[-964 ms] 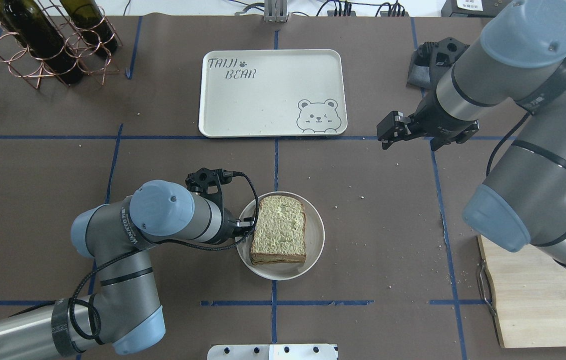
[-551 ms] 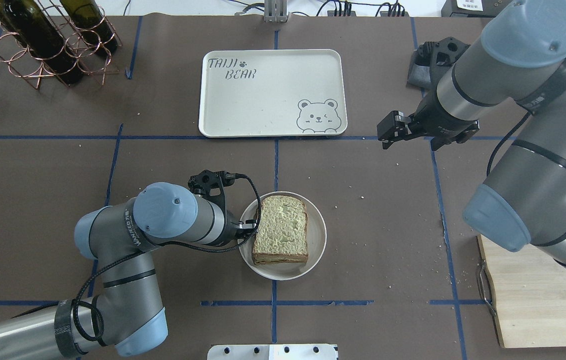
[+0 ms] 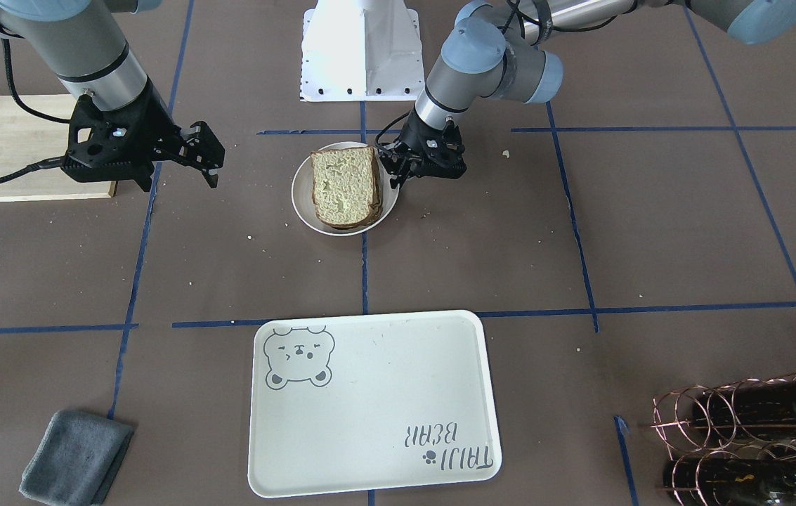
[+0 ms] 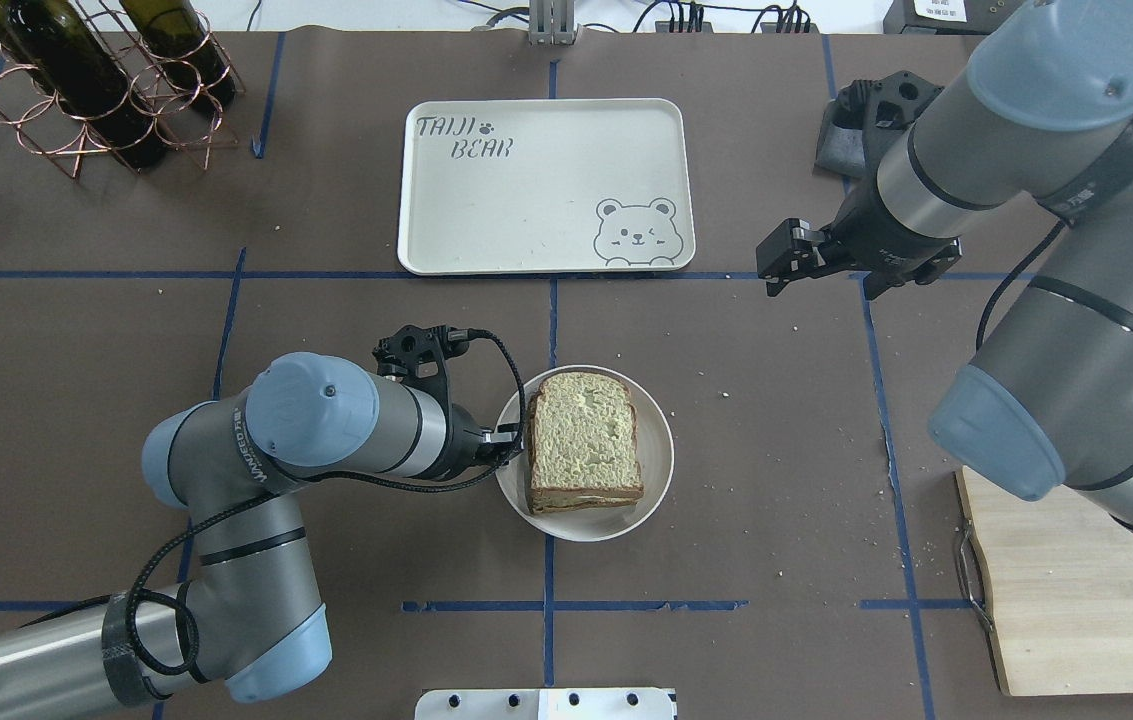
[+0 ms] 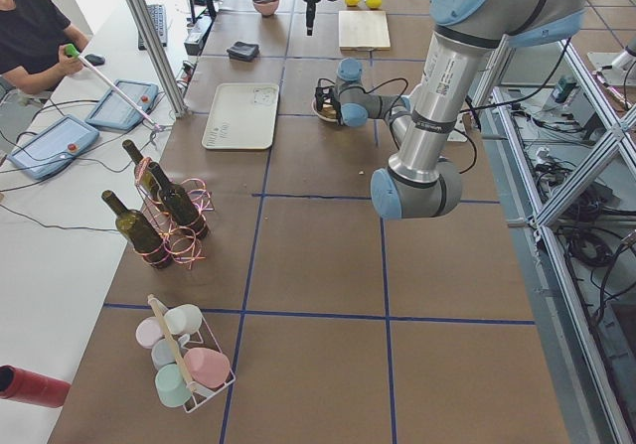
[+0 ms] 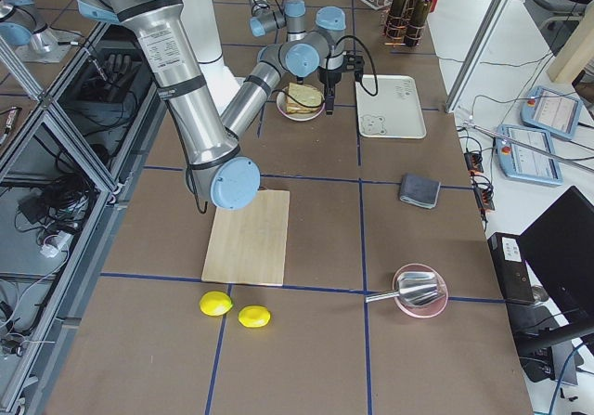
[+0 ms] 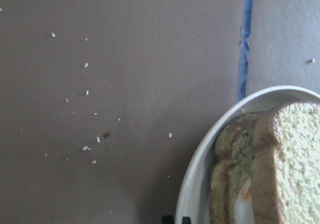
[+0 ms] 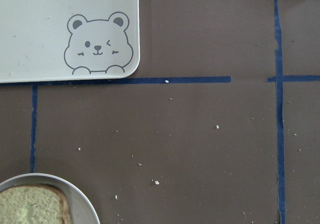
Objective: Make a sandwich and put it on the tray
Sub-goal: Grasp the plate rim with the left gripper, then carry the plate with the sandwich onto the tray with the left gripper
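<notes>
The sandwich (image 4: 586, 440) is two tan bread slices stacked on a small round white plate (image 4: 656, 480), near the table's middle. A bit of white egg (image 7: 242, 209) shows between the slices in the left wrist view. My left gripper (image 4: 506, 440) is low at the plate's left rim and shut on it; in the front view it (image 3: 392, 172) touches the plate (image 3: 303, 204) beside the sandwich (image 3: 343, 186). The cream tray (image 4: 541, 185) with the bear drawing lies empty beyond the plate. My right gripper (image 4: 776, 265) hovers open and empty, right of the tray's near corner.
A wooden cutting board (image 4: 1076, 600) lies at the near right. A copper rack with wine bottles (image 4: 106, 80) stands at the far left. A grey cloth (image 3: 74, 457) lies at the far right, partly behind my right arm. Crumbs dot the brown table cover.
The plate with the sandwich has slid right and a little toward the tray, with my left gripper on its rim. My right arm has barely moved.
</notes>
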`<state>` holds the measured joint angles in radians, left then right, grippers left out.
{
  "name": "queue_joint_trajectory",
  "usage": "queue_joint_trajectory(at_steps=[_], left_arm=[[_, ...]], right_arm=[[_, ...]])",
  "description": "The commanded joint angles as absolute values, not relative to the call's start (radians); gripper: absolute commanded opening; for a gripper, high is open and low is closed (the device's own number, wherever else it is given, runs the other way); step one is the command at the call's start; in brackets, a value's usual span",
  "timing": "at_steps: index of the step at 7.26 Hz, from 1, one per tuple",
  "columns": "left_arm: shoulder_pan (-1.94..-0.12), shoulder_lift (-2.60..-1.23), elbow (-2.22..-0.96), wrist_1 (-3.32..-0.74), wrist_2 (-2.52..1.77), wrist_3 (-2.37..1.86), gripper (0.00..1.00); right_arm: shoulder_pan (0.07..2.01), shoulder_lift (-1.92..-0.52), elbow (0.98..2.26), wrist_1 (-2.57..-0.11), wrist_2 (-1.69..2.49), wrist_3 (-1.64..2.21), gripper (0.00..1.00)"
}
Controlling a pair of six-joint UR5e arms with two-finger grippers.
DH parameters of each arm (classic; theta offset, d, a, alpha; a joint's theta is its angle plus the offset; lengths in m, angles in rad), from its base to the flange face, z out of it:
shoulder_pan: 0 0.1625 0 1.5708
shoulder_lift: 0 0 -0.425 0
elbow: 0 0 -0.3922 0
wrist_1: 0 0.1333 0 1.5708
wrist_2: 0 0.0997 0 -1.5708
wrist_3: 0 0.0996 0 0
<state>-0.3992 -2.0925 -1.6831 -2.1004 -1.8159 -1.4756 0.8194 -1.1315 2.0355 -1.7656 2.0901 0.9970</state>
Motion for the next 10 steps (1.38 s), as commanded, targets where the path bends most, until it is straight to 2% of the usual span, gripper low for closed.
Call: queue_joint_trajectory(at_steps=[1, 5, 7, 10], left_arm=[[-0.451, -2.089, -1.683, -2.176, -1.889, -1.477, 0.00], [-0.625, -2.118, -1.637, -2.183, -1.908, -1.612, 0.00], [-0.685, -2.256, -1.446, -2.183, -1.907, -1.689, 0.00], [-0.721, -2.394, -1.226, -2.247, -1.893, -1.886, 0.00]], right_arm=[[0.833, -1.137, 2.037, -1.767, 2.102, 0.994, 1.00], [0.865, -1.153, 2.040, -1.769, 2.111, 0.932, 1.00], [0.966, -1.230, 2.039, -1.767, 2.198, 0.788, 1.00], [1.087, -1.305, 2.017, -1.775, 2.235, 0.580, 1.00]])
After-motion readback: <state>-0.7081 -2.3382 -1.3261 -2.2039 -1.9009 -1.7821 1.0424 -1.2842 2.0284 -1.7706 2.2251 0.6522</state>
